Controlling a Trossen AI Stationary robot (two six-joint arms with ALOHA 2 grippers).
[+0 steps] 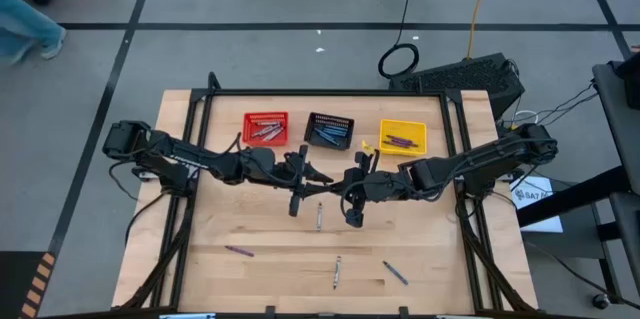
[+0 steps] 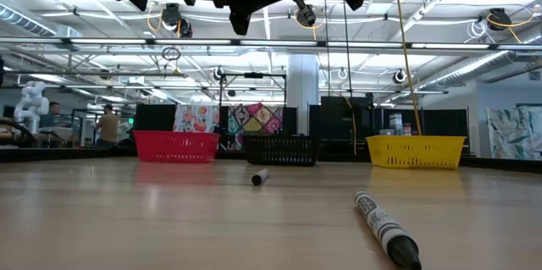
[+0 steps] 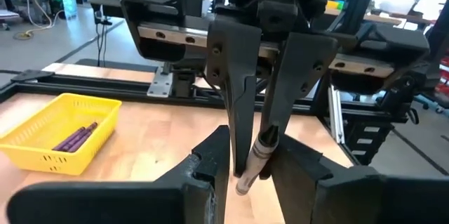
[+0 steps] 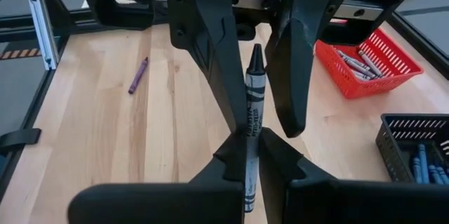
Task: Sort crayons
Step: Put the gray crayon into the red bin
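In the middle of the high view the two dark arms meet above the pale wooden worktop, the left arm coming from the left edge of the frame and the right arm from the right edge. Between them is one grey crayon with a paper wrapper. The right pincer is clamped on the lower part of this crayon, its fingers pressed against the wrapper. The left pincer stands with its fingers apart on both sides of the same crayon; I cannot tell if they touch it.

In the upper part of the high view three small mesh baskets stand in a row on the worktop: a red mesh basket at the left with grey crayons inside, a black mesh basket in the centre with blue crayons, and a yellow mesh basket at the right with purple crayons.

Other crayons lie loose on the worktop. A grey crayon near the centre lies just below the two pincers. In the lower part of the frame there are a purple crayon at the left, a grey crayon in the middle and a blue-grey crayon at the right, well apart from each other. In the low view, a grey crayon with black tip lies in the lower right of the frame.
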